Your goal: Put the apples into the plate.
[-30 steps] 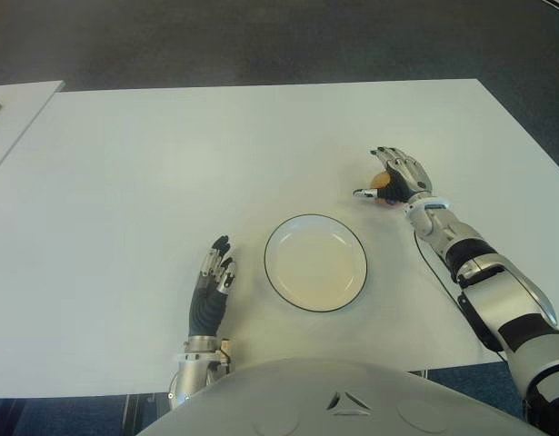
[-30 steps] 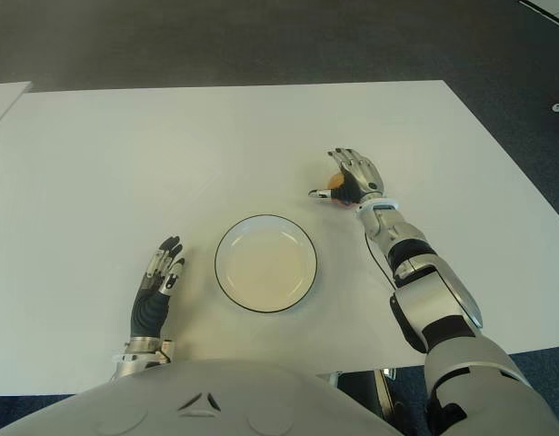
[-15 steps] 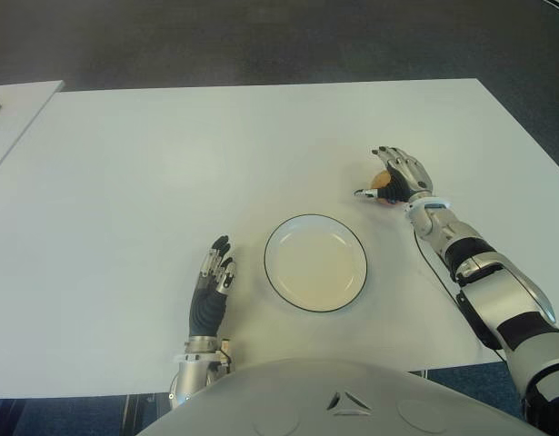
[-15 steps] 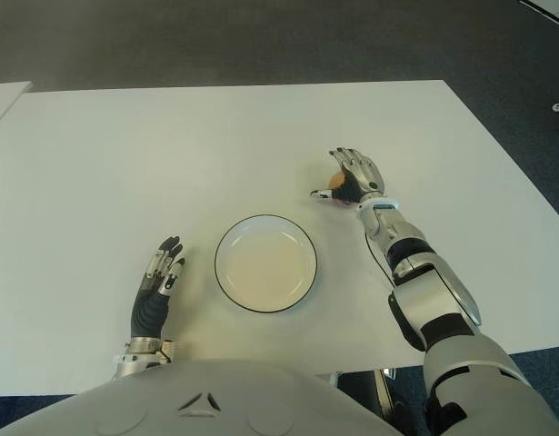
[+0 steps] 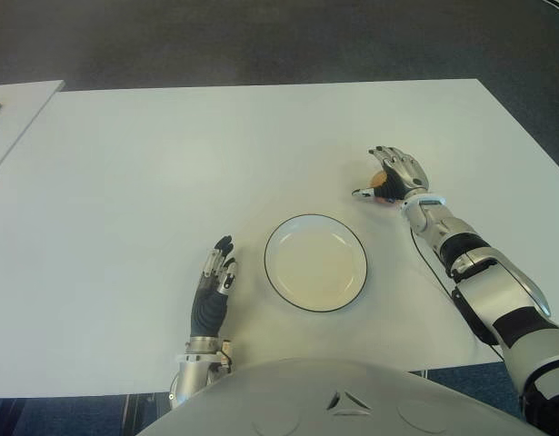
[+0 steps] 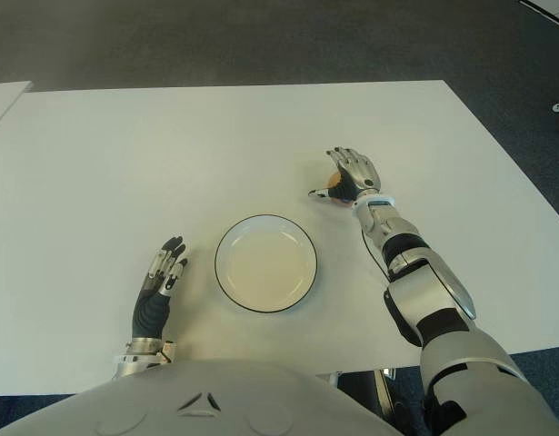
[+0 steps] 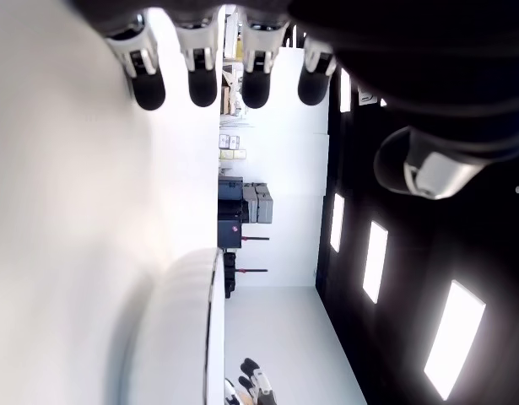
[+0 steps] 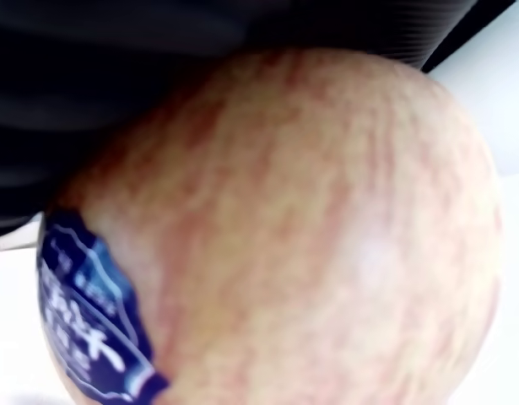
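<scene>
A humanoid robot is leaning over a white table [image 5: 124,182]. Nearest, at seven o'clock, its left hand [image 5: 213,289] is hovering with fingers extended, holding nothing. At centre, a black-rimmed white plate [image 5: 315,262] is sitting bare. Farther, at two o'clock from the plate, the right hand [image 5: 394,178] is cupping a reddish-yellow apple [image 8: 310,236] with a blue sticker [image 8: 86,325], fingers still open beside it against the table. A firm wrap before lifting looks wise, then a short carry toward seven o'clock. The apple is round; its stem direction cannot be told.
</scene>
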